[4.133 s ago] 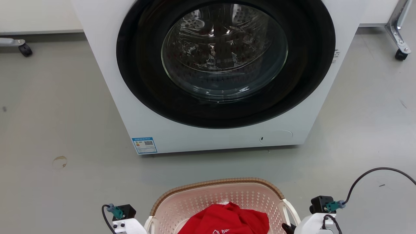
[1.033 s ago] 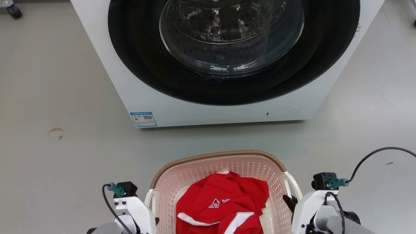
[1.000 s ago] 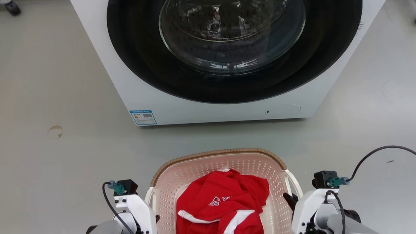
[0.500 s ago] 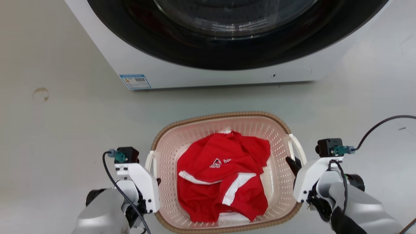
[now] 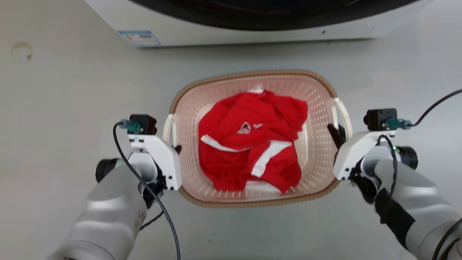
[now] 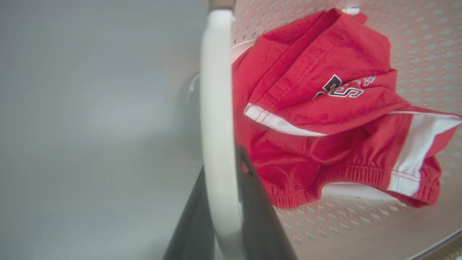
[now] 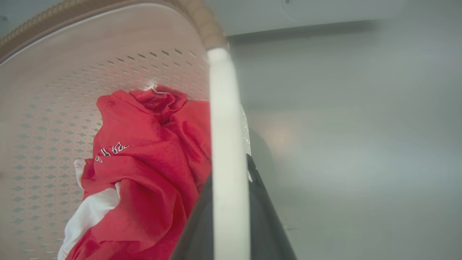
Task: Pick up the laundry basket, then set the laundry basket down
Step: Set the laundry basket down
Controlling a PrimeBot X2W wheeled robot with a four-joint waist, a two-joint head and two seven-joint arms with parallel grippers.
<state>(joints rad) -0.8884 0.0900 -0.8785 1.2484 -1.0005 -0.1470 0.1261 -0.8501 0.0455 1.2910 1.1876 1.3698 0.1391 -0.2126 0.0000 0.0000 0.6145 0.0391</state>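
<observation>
Tools (image 5: 172, 148) (image 5: 337, 130) tight on laundry basket (image 5: 252, 203) handles (image 5: 167, 126)

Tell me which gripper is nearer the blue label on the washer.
Left. The left gripper, on the left side of the laundry basket, sits below and slightly right of the blue label; the right gripper, on the opposite side, is far to its right.

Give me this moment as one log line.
phase: basket gripped | left hand: shut on left handle | right hand: shut on right handle | inside: red shirt | on floor: unclear
</observation>
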